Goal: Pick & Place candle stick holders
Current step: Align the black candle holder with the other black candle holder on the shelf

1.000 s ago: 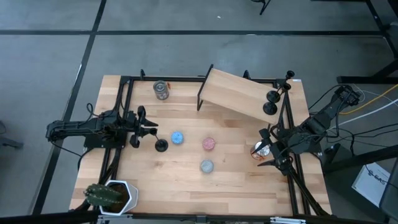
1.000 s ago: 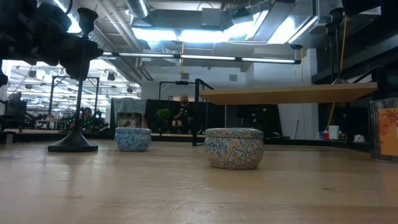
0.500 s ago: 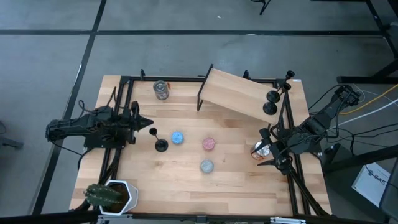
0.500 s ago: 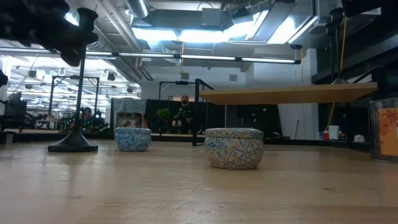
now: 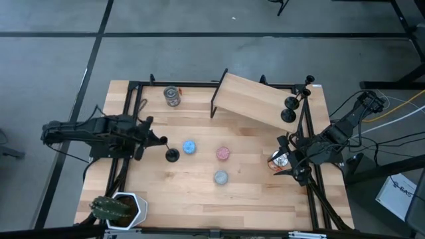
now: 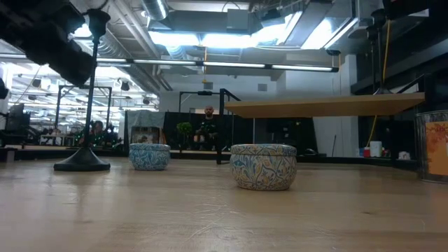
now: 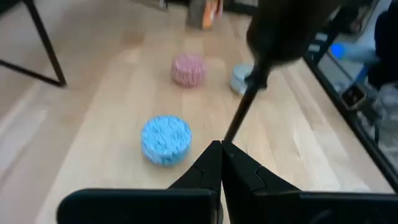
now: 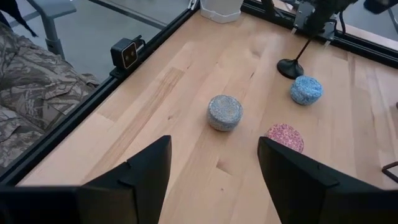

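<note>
- Your work surface was a pale wooden butcher-block table [image 5: 246, 189] edged by a black metal frame, standing on a grey concrete floor marked with dark lines.
- Your left gripper [image 5: 161, 140] sat at the table's left side with its fingers clenched together on nothing, its tips just beside the cup of one black candle stick holder [image 5: 171, 155].
- That holder stood upright on its round flat base left of centre, just beside a small blue round disc [image 5: 190, 147]; the low view showed its thin stem rising from the base [image 6: 82, 165].
- A small pink round disc [image 5: 223, 153] and a small grey round disc [image 5: 220, 177] lay near the centre, apart from each other.
- Two more black candle stick holders [image 5: 289, 109] stood at the far right corner, on top of a tilted wooden board on black legs [image 5: 249, 99].
- Your right gripper [image 5: 287, 166] waited at the right edge with its fingers partly open, and a shiny metal can [image 5: 277, 160] was right at them.
- Another shiny metal can [image 5: 172, 96] stood at the far left, and a green cactus in a white hexagonal pot [image 5: 119, 208] at the near left corner.
- Beyond the table, you had an industrial hall with bright ceiling lights, exposed ducts, and a person [image 6: 207, 124] far back.
</note>
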`<action>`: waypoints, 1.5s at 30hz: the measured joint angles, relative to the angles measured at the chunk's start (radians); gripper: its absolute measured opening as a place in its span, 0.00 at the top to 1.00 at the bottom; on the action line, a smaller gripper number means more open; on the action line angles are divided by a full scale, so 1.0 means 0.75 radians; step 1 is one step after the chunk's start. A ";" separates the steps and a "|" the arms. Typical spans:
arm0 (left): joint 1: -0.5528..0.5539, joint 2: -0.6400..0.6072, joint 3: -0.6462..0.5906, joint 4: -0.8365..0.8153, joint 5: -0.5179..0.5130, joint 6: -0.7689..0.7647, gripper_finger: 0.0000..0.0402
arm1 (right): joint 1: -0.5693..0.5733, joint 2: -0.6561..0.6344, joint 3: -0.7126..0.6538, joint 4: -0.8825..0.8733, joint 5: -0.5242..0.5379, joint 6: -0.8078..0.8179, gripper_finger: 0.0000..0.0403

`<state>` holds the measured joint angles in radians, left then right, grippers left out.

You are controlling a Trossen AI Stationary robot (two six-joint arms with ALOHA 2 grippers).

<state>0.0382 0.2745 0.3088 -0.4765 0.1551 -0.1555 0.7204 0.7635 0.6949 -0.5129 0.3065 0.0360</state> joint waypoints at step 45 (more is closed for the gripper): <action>-0.033 0.181 0.001 0.052 -0.035 -0.196 0.85 | 0.000 0.001 0.000 -0.035 -0.005 0.000 0.40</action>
<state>0.0135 0.4103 0.3092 -0.4376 0.1288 -0.3026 0.7205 0.7639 0.6949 -0.5392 0.3031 0.0361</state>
